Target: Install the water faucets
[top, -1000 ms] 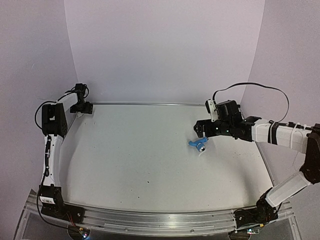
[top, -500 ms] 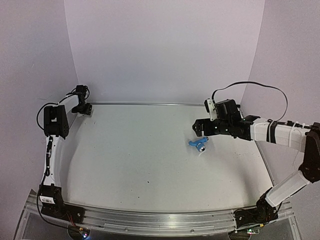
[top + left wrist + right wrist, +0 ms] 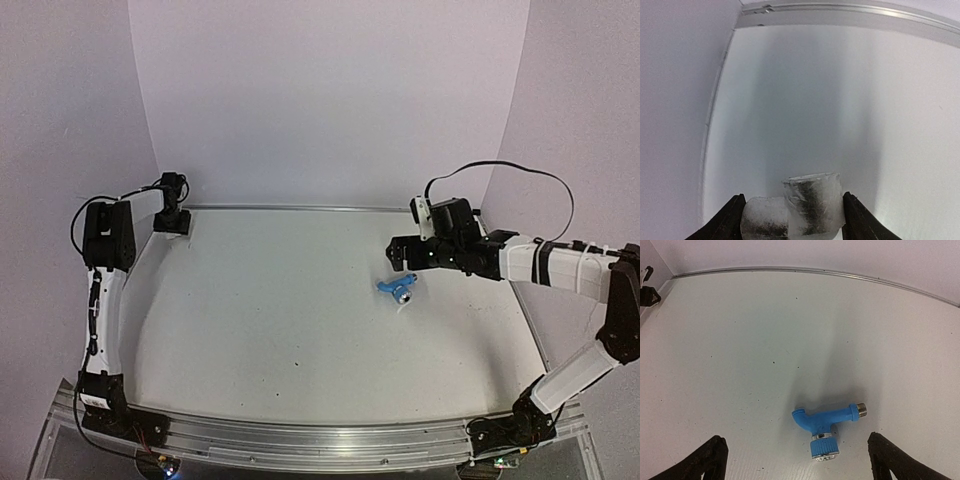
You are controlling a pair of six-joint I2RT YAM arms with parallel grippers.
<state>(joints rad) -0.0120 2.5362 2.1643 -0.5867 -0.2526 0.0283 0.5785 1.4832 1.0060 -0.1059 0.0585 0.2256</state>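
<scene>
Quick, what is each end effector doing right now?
Left end effector: closed on the white fitting.
Right end effector: open, holding nothing; the blue faucet lies loose.

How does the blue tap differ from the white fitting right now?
Colour: the blue tap is bright blue; the white fitting is pale, translucent. Shape: the tap is branched with a knob; the fitting is a stubby cylinder. Place: the tap lies free below the open right gripper; the fitting sits in the far-left corner between the fingers of the left gripper. Both are small.
</scene>
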